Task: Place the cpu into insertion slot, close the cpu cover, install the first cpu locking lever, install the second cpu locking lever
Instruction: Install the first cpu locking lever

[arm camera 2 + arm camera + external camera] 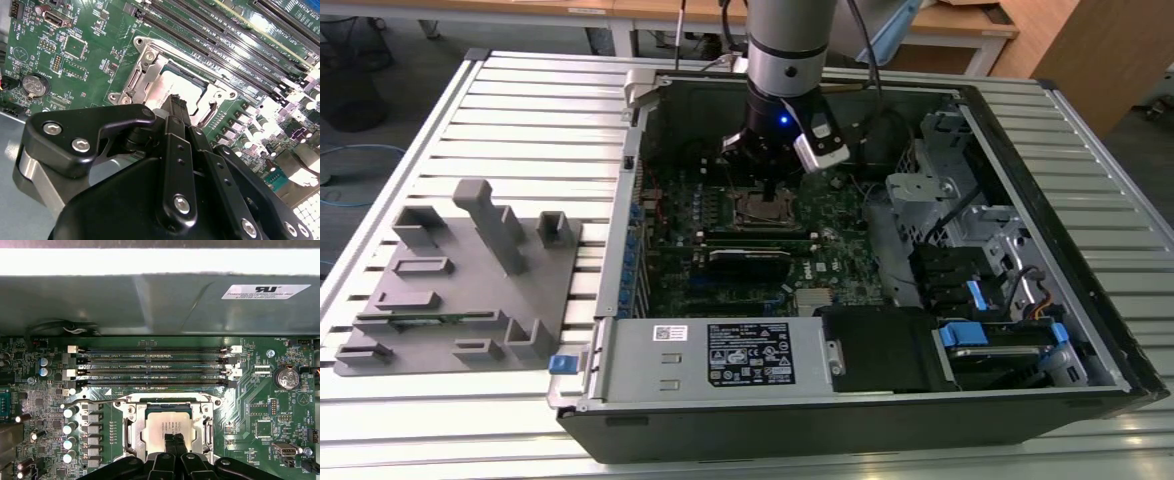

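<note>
We see a slatted silver metal table [520,110] carrying an open black computer case [854,440], which lies flat with its green circuit board [250,390] facing up. The silver-and-black robot arm [787,40] reaches down into the case. Its black gripper [173,439] hangs over the square dark insertion slot with the shiny metal rim [758,210], fingers drawn narrow together and holding nothing. The thin square silver cpu cover [135,432] seems to lie down around the chip. The flat square cpu with its pale silvery top [167,422] sits in the slot directly under the fingertips. A thin silver wire locking lever [95,402] juts out beside the long black memory slots [150,367].
</note>
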Robot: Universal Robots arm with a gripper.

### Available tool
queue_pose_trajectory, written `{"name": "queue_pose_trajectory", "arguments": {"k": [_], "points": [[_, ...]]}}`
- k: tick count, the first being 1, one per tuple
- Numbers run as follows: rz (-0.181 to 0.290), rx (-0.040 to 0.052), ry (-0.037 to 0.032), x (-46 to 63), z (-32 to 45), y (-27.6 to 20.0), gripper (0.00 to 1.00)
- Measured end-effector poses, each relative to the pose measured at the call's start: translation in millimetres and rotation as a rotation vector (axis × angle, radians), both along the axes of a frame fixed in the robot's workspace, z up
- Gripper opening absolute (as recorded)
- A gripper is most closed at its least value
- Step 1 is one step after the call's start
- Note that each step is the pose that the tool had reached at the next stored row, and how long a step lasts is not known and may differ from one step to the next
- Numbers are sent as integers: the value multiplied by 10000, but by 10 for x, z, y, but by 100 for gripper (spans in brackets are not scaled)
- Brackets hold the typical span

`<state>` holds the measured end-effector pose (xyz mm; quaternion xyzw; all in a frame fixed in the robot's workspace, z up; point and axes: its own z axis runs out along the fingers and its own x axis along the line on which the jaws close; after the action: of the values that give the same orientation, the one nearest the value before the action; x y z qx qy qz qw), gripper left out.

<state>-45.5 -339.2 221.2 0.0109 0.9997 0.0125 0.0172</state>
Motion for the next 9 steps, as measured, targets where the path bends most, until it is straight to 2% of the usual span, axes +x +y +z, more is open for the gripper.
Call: {"name": "queue_pose_trajectory", "arguments": {"k": [9], "points": [[-1, -7, 4, -1, 13, -1, 11]]}}
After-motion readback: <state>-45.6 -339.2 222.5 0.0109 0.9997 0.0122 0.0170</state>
